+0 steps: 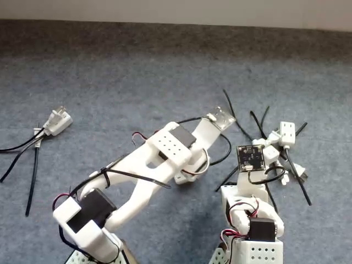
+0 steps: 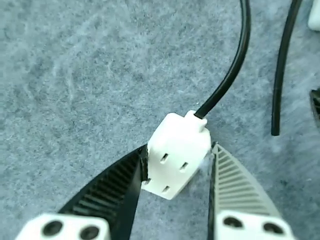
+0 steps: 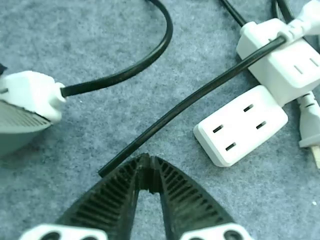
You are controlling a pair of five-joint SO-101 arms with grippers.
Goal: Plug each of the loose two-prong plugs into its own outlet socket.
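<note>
While my left claw (image 2: 178, 152) pinches the white outlet socket (image 2: 172, 142) by its two flat sides, low over the grey desk (image 2: 75, 90), my right claw (image 3: 149, 172) hangs pressed shut and empty above a black cord (image 3: 190, 105). The socket looks light, hard and smooth, so it may twist between my ribbed pads, and its stiff lead (image 2: 236, 67) will tug. The loose plug (image 1: 58, 121), lying well apart from both claws, is best taken by its body, prongs free.

White socket (image 2: 177, 160), black cord (image 2: 235, 65), grey carpet (image 2: 75, 75).
</note>
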